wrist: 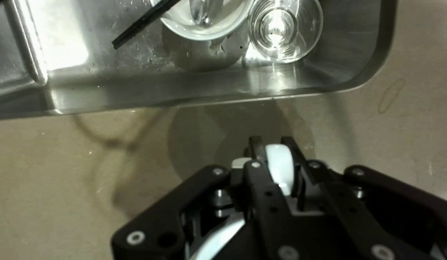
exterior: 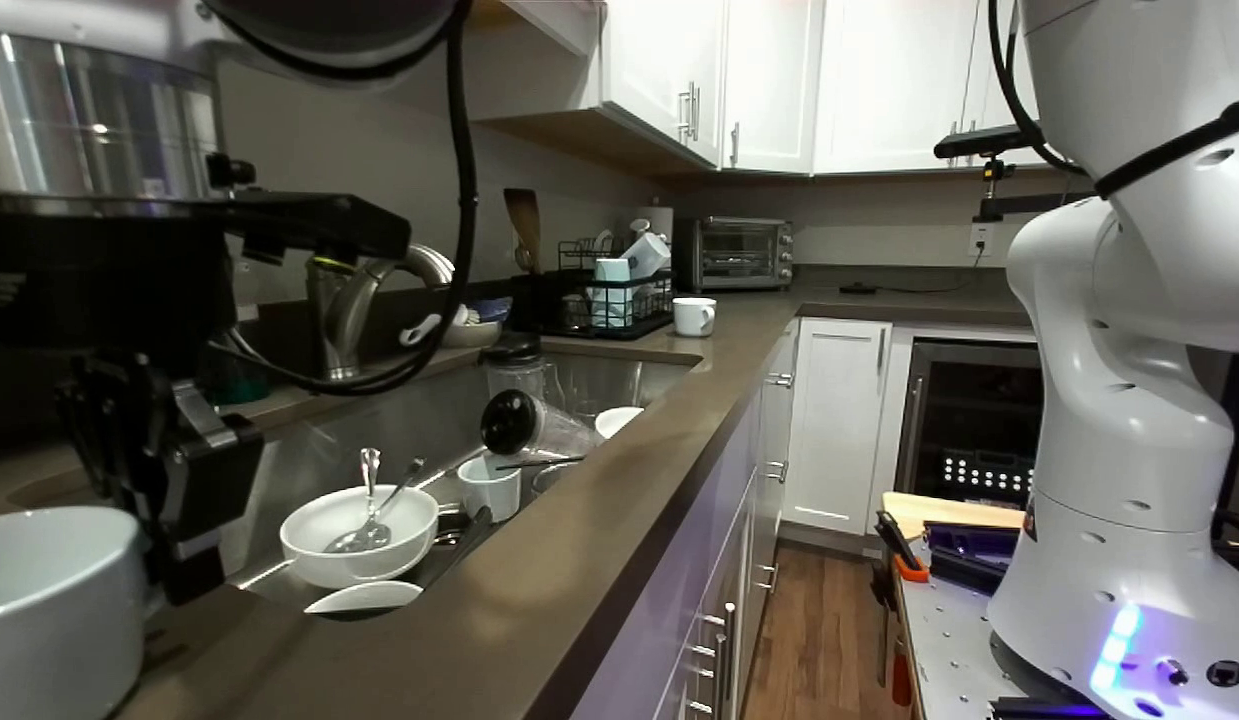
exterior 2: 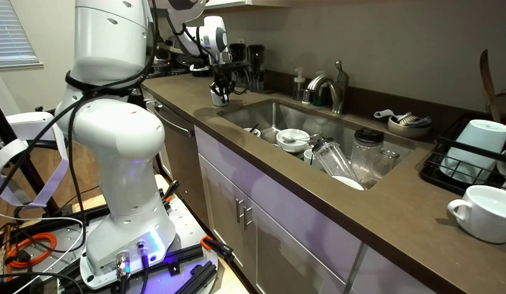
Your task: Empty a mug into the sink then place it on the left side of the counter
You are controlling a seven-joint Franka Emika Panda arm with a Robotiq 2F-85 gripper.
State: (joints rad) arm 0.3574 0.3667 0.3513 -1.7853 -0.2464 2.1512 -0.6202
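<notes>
Mug (exterior: pixel 54 620), white and glossy, is held upright by the gripper (wrist: pixel 272 142) at the end of the counter (exterior 2: pixel 400 220), near the corner of the sink (exterior 2: pixel 302 118). In the wrist view the two fingers (wrist: pixel 257 148) are close to each other and pinch a rounded white part of the mug, which seems to be its handle (wrist: pixel 281 166). Whether the base of the mug touches the counter, or is slightly above it, I cannot tell. In an exterior view two tall dark containers (exterior 2: pixel 256 61) stand behind the mug, along the wall.

Inside the sink there are several dishes. A white bowl (exterior: pixel 374 568) contains two metal utensils (exterior: pixel 370 470), one bottle (exterior: pixel 559 432) with a black lid is lying tilted, and a clear jar (exterior: pixel 519 378), also with a black lid, stands upright near it. The wrist view shows a drinking glass (wrist: pixel 302 47) in a corner of the sink. The faucet (exterior 2: pixel 336 96) rises behind the sink.

On the opposite end of the counter, a black rack (exterior 2: pixel 440 179) holds a pale blue cup (exterior 2: pixel 475 151), and a second white mug (exterior 2: pixel 487 212) stands upright just beside this rack.
</notes>
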